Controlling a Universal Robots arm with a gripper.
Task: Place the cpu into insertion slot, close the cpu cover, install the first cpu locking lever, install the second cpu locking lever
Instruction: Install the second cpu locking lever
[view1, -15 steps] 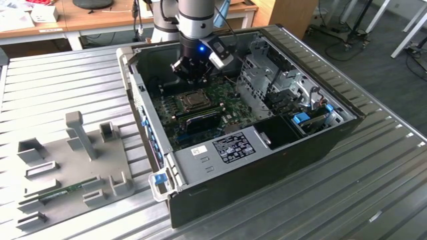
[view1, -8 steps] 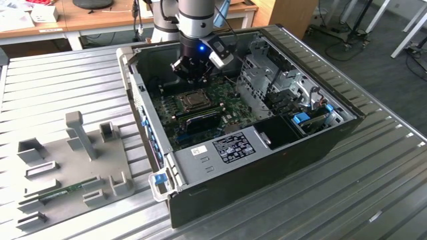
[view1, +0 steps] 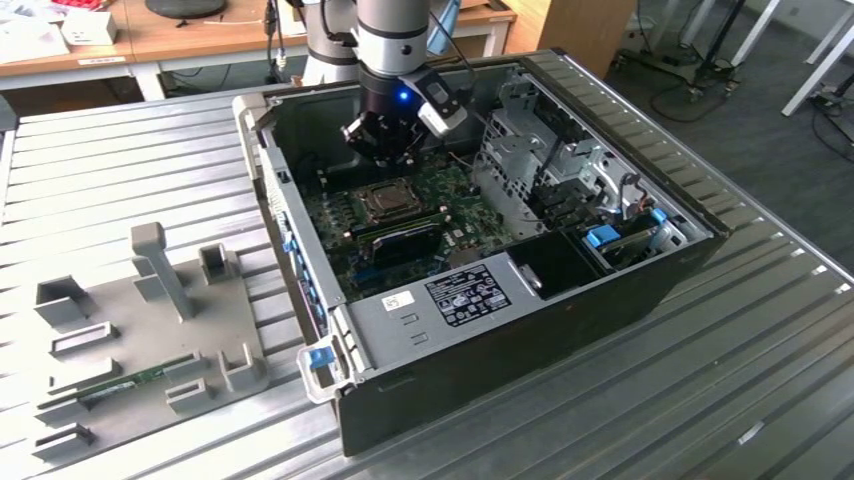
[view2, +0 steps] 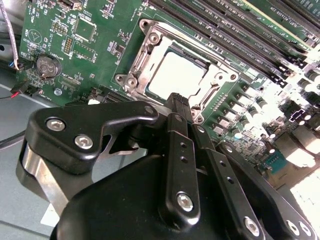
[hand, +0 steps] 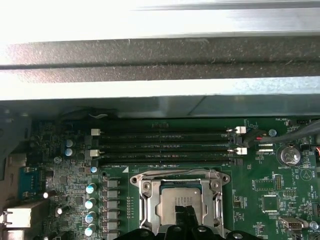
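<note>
hangs over the open computer case (view1: 627, 250) lying on its side on the ribbed metal counter (view1: 747, 380), arm reaching down from the far edge, gripper (view1: 388, 152) just above the motherboard (view1: 400, 215) and a little beyond the socket. seen in the second wrist view as black jaws drawn together, tips touching with nothing between them, gripper (view2: 179, 102) poised right beside the near edge of the socket without clearly touching it. sits in the socket, the cpu (view2: 176, 75), dull grey top flat and level, also visible in the first wrist view (hand: 181, 200) directly under the jaw tips. lies down flat around it, the cpu cover (view2: 150, 47), silvery frame with its window showing the chip; same frame in the first wrist view (hand: 145, 197). cannot tell whether the thin locking levers along the frame's sides are latched. run alongside the socket, long dark memory slots (hand: 165, 142). stands on the counter toward the exterior view's left, a grey fixture tray (view1: 127, 330) with upright blocks, well apart from the case.
</note>
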